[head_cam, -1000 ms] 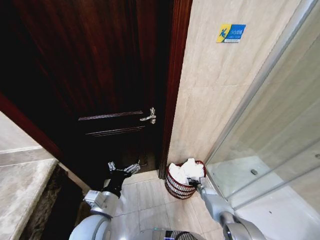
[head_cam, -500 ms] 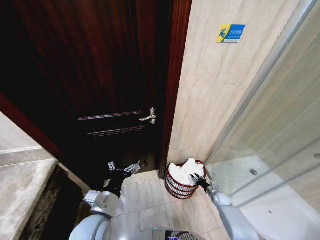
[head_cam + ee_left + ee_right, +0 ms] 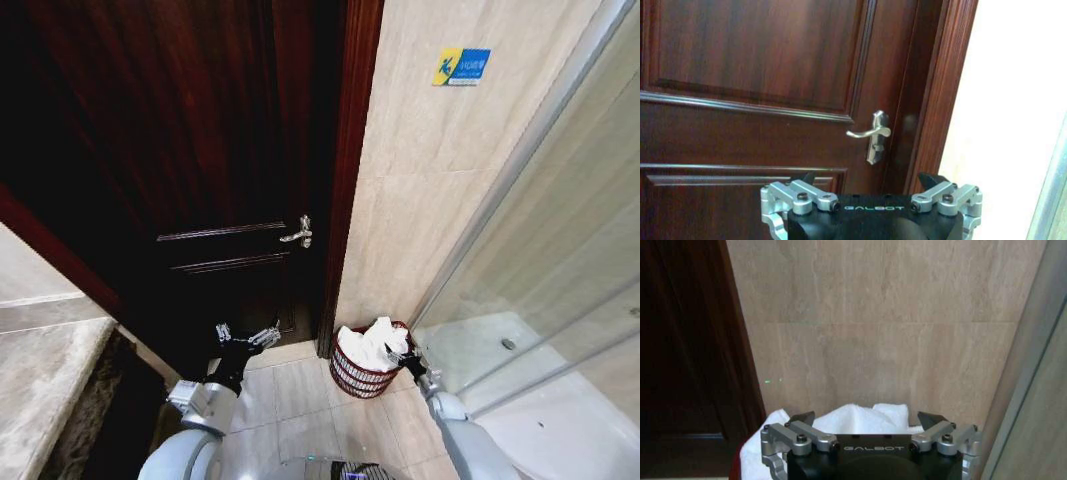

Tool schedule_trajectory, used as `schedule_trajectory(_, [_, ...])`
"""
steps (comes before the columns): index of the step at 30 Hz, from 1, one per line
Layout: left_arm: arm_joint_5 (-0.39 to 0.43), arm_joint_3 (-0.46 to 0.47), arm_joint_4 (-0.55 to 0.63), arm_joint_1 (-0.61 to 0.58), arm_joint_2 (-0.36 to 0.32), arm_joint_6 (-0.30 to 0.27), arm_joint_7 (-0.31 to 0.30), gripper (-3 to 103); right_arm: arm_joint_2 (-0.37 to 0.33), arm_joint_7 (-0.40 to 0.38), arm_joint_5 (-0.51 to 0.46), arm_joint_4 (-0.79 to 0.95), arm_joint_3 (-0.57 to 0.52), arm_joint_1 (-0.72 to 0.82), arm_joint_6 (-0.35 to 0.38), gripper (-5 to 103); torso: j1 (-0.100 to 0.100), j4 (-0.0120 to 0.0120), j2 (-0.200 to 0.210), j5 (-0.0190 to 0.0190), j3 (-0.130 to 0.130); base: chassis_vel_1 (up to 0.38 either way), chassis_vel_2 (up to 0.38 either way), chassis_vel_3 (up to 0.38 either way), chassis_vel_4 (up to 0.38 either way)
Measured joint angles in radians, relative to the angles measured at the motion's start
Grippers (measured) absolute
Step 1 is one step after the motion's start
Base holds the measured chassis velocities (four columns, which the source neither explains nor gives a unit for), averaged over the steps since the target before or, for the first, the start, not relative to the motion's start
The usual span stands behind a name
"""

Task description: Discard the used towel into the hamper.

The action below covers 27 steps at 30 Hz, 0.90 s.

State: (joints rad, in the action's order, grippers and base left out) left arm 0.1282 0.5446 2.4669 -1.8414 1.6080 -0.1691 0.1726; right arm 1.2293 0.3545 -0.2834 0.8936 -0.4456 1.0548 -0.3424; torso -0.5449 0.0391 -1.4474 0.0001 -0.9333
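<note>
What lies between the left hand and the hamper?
In the head view, bare beige floor tiles and the dark wooden door frame's foot separate the open left hand from the reddish-brown wire hamper.

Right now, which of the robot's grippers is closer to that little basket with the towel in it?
The right. The right gripper is open at the hamper rim, beside the white towel. The left gripper is open too, parked off by the dark door.

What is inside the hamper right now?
The hamper holds a crumpled white towel piled above its rim. Whatever lies beneath the towel is covered. The open right gripper is beside the rim, empty.
</note>
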Motion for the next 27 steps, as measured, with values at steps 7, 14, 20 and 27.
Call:
schedule_trajectory(7, [0.0, 0.0, 0.0, 0.0, 0.0, 0.0, 0.0, 100, -0.006, 0.026, -0.004, -0.01, 0.001, 0.004, -0.011, 100, 0.0, 0.0, 0.0, -0.0001, 0.0, -0.004, -0.007, -0.005, -0.006])
schedule_trajectory(14, [0.0, 0.0, 0.0, 0.0, 0.0, 0.0, 0.0, 100, -0.006, 0.037, -0.004, -0.015, 0.002, 0.005, -0.015, 100, 0.0, -0.0003, 0.0, -0.0002, 0.0, -0.046, -0.043, -0.044, -0.049])
schedule_trajectory(20, [0.0, 0.0, 0.0, 0.0, 0.0, 0.0, 0.0, 100, 0.002, 0.042, -0.003, -0.019, 0.004, 0.007, -0.021, 100, 0.0, 0.0, 0.0, 0.0001, 0.0, -0.013, -0.016, -0.016, -0.021])
schedule_trajectory(27, [0.0, 0.0, 0.0, 0.0, 0.0, 0.0, 0.0, 100, 0.006, 0.046, -0.003, -0.026, 0.005, 0.006, -0.026, 100, 0.0, 0.0, 0.0, -0.0001, 0.0, 0.0, 0.0, 0.0, 0.0])
